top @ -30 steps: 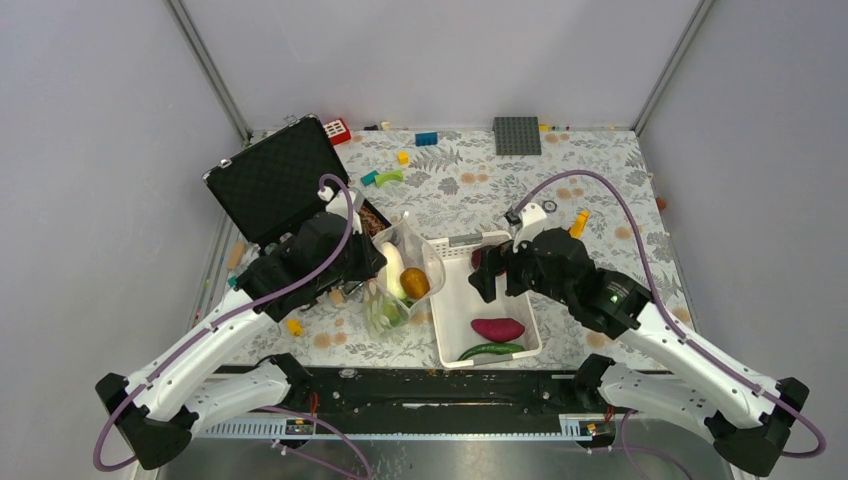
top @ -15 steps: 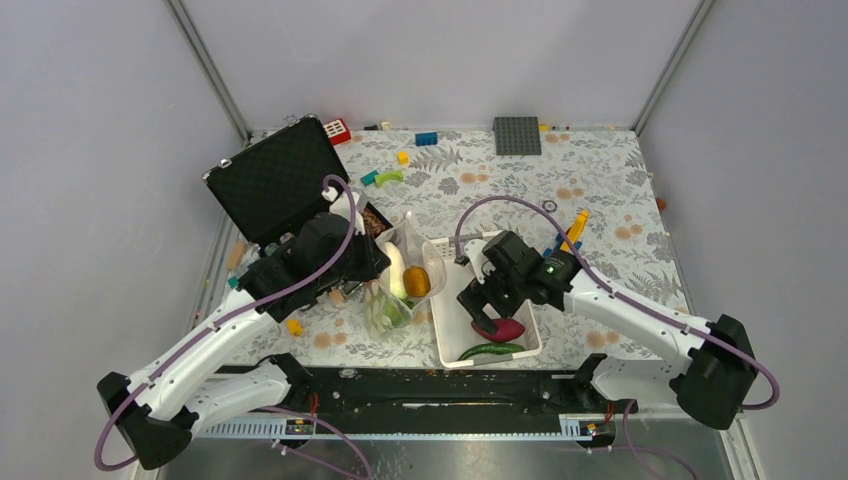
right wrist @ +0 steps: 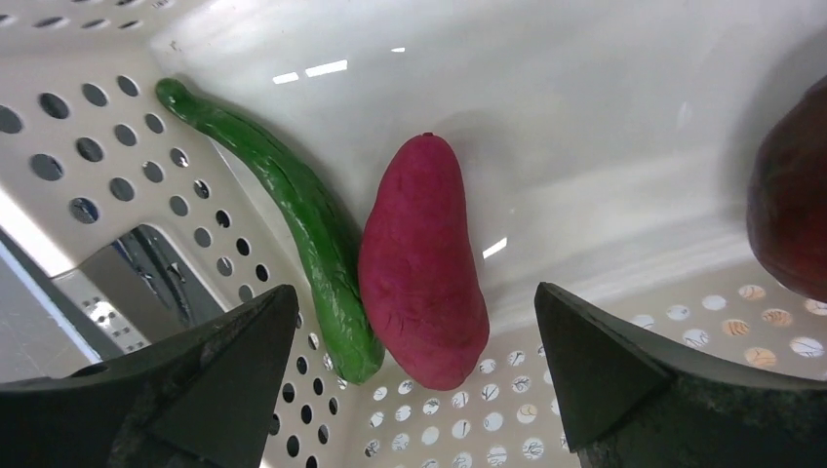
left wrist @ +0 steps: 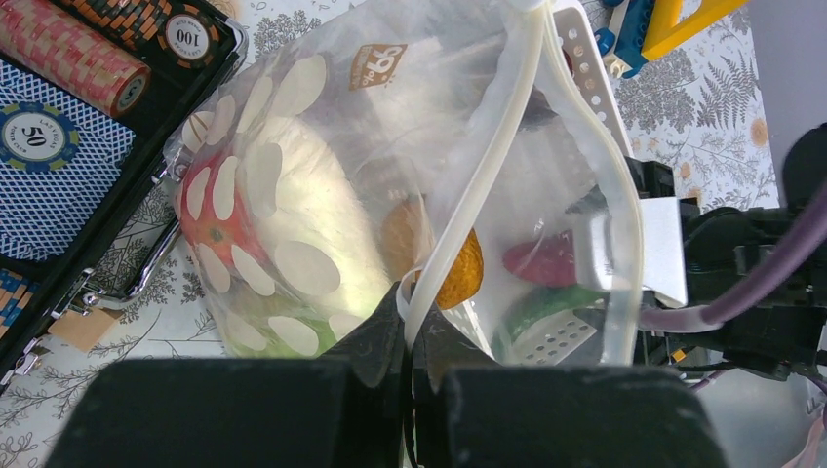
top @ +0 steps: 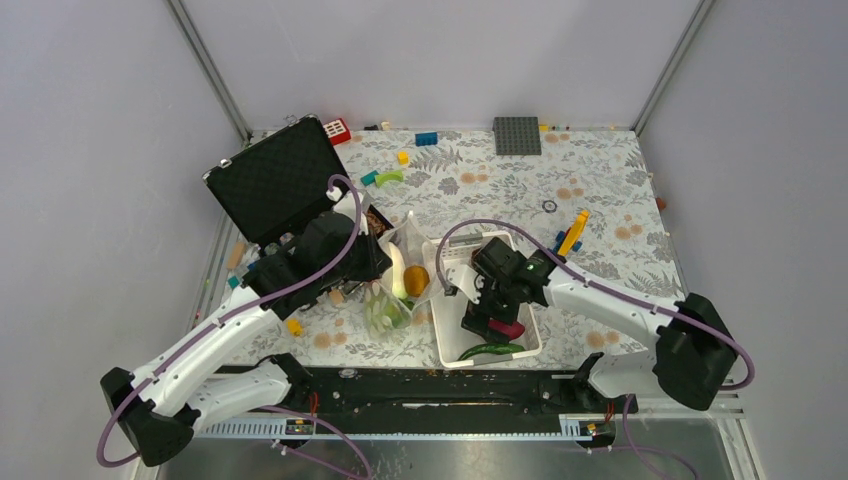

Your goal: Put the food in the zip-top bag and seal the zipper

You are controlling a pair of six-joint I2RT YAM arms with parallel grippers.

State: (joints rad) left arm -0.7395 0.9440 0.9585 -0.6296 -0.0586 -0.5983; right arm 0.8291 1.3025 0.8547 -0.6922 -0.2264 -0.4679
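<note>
The zip-top bag (top: 405, 272) is held upright left of the white basket (top: 447, 312). My left gripper (top: 374, 263) is shut on its mouth strip, the zipper (left wrist: 488, 166). Inside the bag are a white radish (left wrist: 322, 224), a red tomato (left wrist: 200, 210), a brown oval (top: 416, 281) and a green cabbage (top: 385, 312). My right gripper (top: 487, 318) is open, low inside the basket. Its jaws straddle the purple sweet potato (right wrist: 424, 263) without touching it. The long green pepper (right wrist: 312, 224) lies beside it. The dark-red bulb (right wrist: 790, 214) is at the right edge.
An open black case (top: 270, 180) with poker chip rolls (left wrist: 68, 54) stands behind my left arm. Loose toy bricks and a grey baseplate (top: 517, 135) lie along the back. A yellow piece (top: 573, 232) lies right of the basket.
My right gripper has swung from the basket's far end to its near part and dropped in over the sweet potato. The left gripper and the bag have hardly moved.
</note>
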